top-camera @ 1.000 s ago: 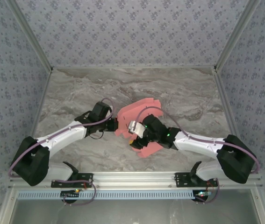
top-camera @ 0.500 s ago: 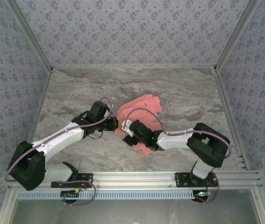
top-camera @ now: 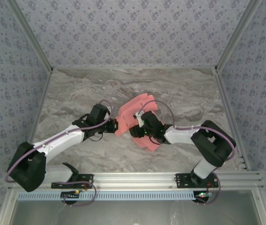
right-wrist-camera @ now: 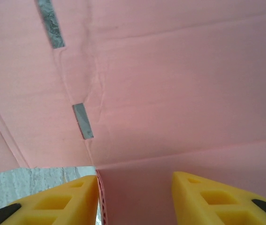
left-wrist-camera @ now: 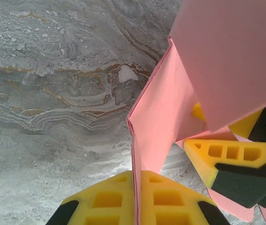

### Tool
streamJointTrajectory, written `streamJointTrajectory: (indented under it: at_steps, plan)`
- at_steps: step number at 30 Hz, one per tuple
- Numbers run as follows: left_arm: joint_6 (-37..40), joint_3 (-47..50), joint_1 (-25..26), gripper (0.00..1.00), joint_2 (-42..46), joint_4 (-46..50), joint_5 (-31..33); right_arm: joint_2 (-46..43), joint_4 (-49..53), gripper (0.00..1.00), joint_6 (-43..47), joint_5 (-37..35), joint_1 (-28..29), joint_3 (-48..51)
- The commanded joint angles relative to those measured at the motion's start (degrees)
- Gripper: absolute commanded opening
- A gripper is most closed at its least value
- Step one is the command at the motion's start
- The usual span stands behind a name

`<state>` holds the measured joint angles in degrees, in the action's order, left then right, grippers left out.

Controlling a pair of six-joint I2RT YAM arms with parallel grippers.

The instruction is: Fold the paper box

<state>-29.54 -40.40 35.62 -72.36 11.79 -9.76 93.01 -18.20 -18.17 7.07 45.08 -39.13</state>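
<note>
- The paper box lies near the middle of the grey marbled desk. It is a pink card sheet, partly folded, with its flaps fanning toward 1 o'clock and 5 o'clock in the top view.
- The left gripper meets the sheet at its 9 o'clock edge, and its arm reaches in from 8 o'clock.
- In the left wrist view we see the left gripper clenched on a thin card edge. The two yellow fingers press it from either side at 6 o'clock in the picture.
- From that pinched edge the box rises as a raised fold. One panel stands up off the desk and a second broad panel leans over it toward 1 o'clock.
- The right gripper sits over the sheet's centre, and its arm comes from 4 o'clock.
- One of its yellow fingers shows in the left wrist view at 4 o'clock, tucked among the pink panels.
- In the right wrist view the right gripper is partly open. The box lies across the gap, and a folded card edge stands just beside the inner face of the finger at 7 o'clock.
- We cannot tell whether that finger touches the edge.
- Two narrow slots in the card show grey desk through them.
- A strip of desk shows at 8 o'clock.
</note>
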Motion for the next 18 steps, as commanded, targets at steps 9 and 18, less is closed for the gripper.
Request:
streamJointTrajectory:
  at_steps: [9,18]
  plan:
    - [3.4,2.3,-0.1,0.0,0.1,-0.3,3.7,-0.4,24.7,0.47,1.3,2.9,-3.1,-8.8]
    - [5.0,2.8,0.0,0.0,-0.5,-0.9,4.3,4.0,32.6,0.38,6.2,2.5,-2.9,-15.6]
